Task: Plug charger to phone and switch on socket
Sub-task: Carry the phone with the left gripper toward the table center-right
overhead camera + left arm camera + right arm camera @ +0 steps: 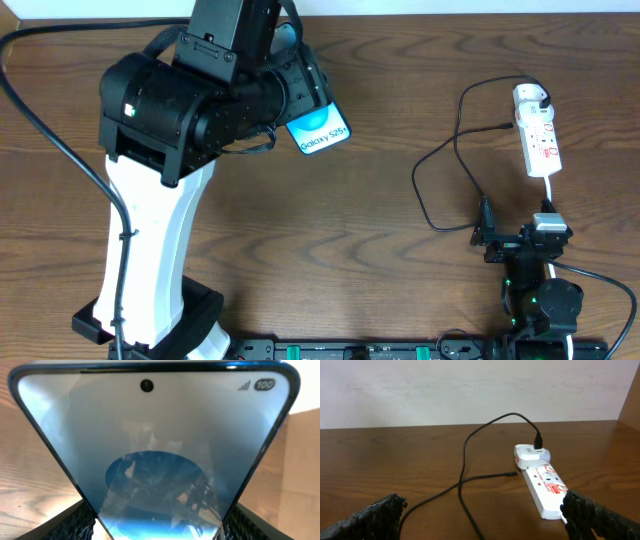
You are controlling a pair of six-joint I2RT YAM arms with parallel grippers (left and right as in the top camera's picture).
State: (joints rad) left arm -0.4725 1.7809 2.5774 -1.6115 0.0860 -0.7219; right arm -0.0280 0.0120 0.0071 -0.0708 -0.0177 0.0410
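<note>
Dark wood-grain surface (330, 230), two arms working at it.

- Left arm: bulky black and white, reaching in at the upper left in the overhead view. Left tool (161, 519) is clenched on the phone (322, 130), with a ribbed black finger pressed against each long edge near one end.
- The phone's screen is lit pale grey with a darker blue round blob. "Galaxy S25+" reads on the corner that pokes out from under the arm. In the left wrist view the glass fills the frame, with the camera hole and a "100" battery mark at the far end. From above I cannot tell whether it is clear of the surface.
- The socket (540, 140) is a white strip with red marks, lying flat at the far right, well apart from the phone.
- The charger (464, 457) is a thin black cable looping across the wood to the left of the socket. Its white plug head (532, 453) is seated at the socket's far end. The connector tip (512, 475) lies loose on the wood just beside the strip.
- Right arm: low at the right, wrist camera facing the socket. Right tool (482, 505) is released, fingers spread wide with nothing gripped. Cable runs across the surface between them. Whether it touches a finger, I cannot tell.
</note>
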